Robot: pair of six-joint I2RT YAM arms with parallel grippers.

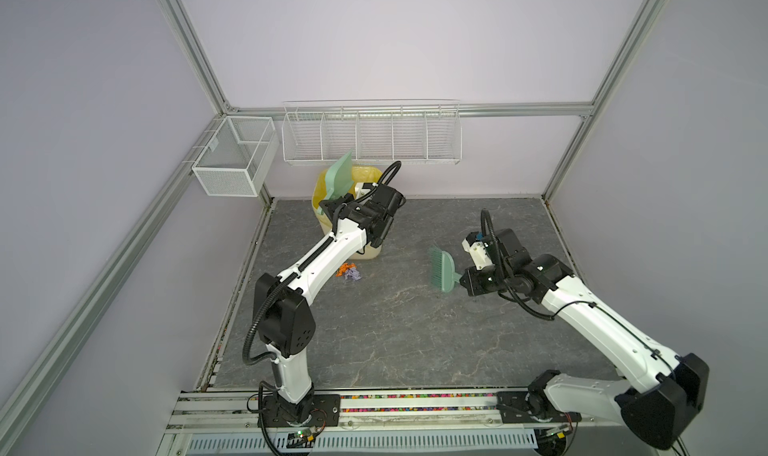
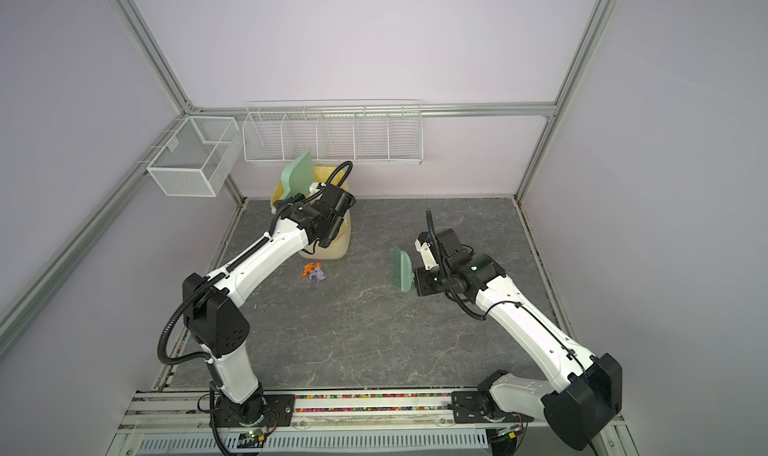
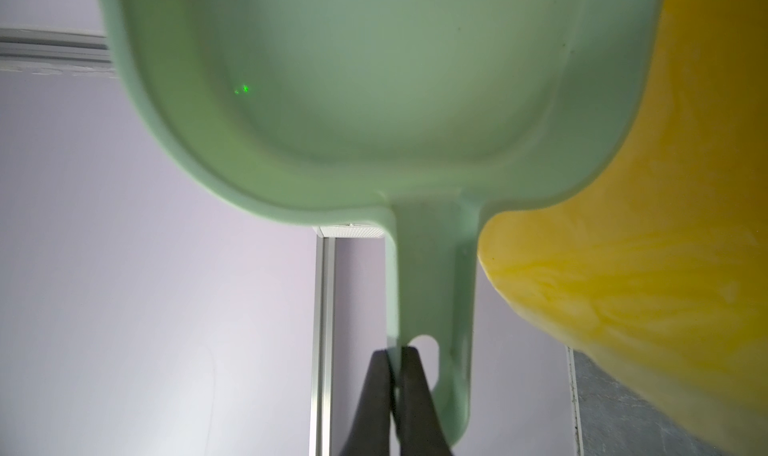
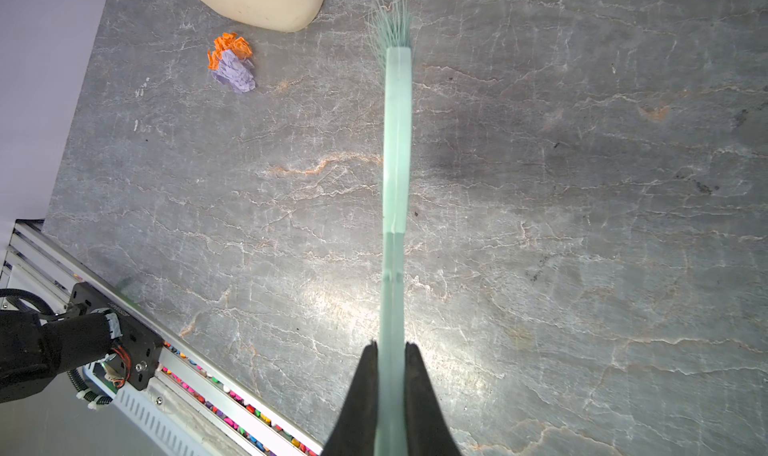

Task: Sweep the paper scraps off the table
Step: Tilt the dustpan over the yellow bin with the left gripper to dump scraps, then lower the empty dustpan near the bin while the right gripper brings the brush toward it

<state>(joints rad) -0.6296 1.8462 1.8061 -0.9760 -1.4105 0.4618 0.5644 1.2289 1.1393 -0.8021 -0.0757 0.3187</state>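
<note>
– Checking end effectors: what does each one hold?

– Left gripper (image 3: 395,358): jaws clenched on the edge of the dustpan (image 3: 374,80) handle, beside its hanging hole. Right gripper (image 4: 391,350): jaws clamped on the thin, flat handle of the brush (image 4: 397,142).

– Materials and shapes?

– Dustpan: smooth mint-green plastic, a shallow scoop with rounded rear corners and a raised rim. Brush: matching mint-green plastic with fine, splayed bristles (image 4: 390,21), held edge-on over the table (image 4: 582,225). Table: dark grey stone-look slab with pale and rust-coloured veins and a slight gloss.

– Containers?

– Bin (image 1: 370,252): cream plastic with a rounded-square body and a crinkled yellow liner (image 1: 322,188) folded over the rim. It stands at the far left of the table. The dustpan is held steeply tilted at the bin's rim; whether it touches the liner cannot be told. The pan's inner face shows plain, smooth plastic. The bin's interior is hidden by the arm and the pan. On the rear wall hangs a white wire rack (image 1: 370,138) with five compartments. A white mesh basket (image 1: 232,159) hangs on the left rail.

– Location of the paper scraps?

– Paper scraps (image 4: 232,63): one small cluster of crumpled orange and lavender wads lies on the table, near the bin's base but apart from it, and well apart from the brush.
</note>
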